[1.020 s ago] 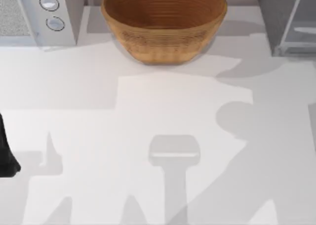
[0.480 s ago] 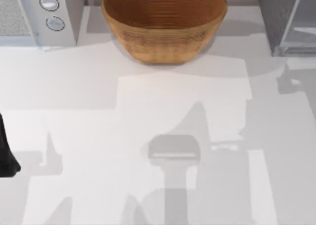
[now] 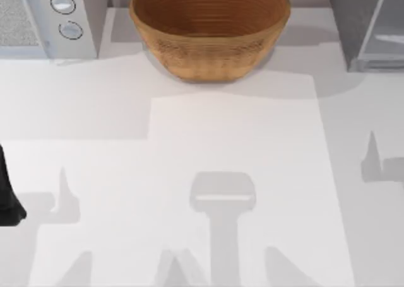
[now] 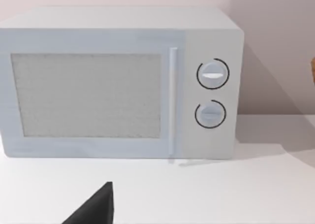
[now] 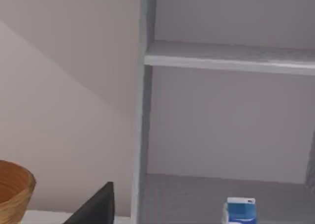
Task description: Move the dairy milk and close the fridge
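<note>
The dairy milk (image 5: pixel 240 211), a small blue-and-white carton, stands on the bottom floor inside the fridge (image 5: pixel 226 56), under a grey shelf. The fridge's interior lies open to the right wrist view. In the top view the grey fridge (image 3: pixel 356 22) stands at the back right, its side wall and open front showing. A dark part of my right gripper (image 5: pixel 96 207) shows in front of the fridge, apart from the milk. My left arm (image 3: pixel 7 192) rests at the table's left edge, and a dark part of my left gripper (image 4: pixel 96 207) faces the microwave.
A light grey microwave (image 3: pixel 44 19) with two round knobs stands at the back left. A large wicker bowl (image 3: pixel 209 28) sits at the back centre, its rim also in the right wrist view (image 5: pixel 15 184). The white table (image 3: pixel 202 173) carries arm shadows.
The right arm's shadow has swept from the table's middle to its right edge. The left arm, bowl, microwave and fridge have not moved.
</note>
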Controlling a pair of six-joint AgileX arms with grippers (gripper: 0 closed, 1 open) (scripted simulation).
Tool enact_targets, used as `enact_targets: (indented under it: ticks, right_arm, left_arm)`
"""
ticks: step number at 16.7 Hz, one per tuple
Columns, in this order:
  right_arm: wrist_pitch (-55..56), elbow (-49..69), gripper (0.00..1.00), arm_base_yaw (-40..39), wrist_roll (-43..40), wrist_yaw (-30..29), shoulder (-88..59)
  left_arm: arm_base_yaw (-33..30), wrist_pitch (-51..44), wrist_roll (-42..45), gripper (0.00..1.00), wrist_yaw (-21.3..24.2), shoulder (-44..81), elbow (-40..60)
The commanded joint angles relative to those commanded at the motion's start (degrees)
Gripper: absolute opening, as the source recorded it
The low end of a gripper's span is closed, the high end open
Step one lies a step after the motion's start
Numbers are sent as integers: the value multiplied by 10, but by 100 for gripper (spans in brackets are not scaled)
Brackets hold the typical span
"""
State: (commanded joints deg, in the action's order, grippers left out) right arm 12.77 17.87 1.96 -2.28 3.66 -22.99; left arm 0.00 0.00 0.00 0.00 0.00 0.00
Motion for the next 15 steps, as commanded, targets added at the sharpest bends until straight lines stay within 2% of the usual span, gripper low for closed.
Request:
enact_targets:
  ticks: [6,15]
  right_arm:
    - [-107,-152,100,-17,18,-31,203]
    - [-134,-172,100,-19,22,-35,234]
  left_arm:
    - [0,0,0,100,0,0,0]
    - [0,0,0,100,0,0,0]
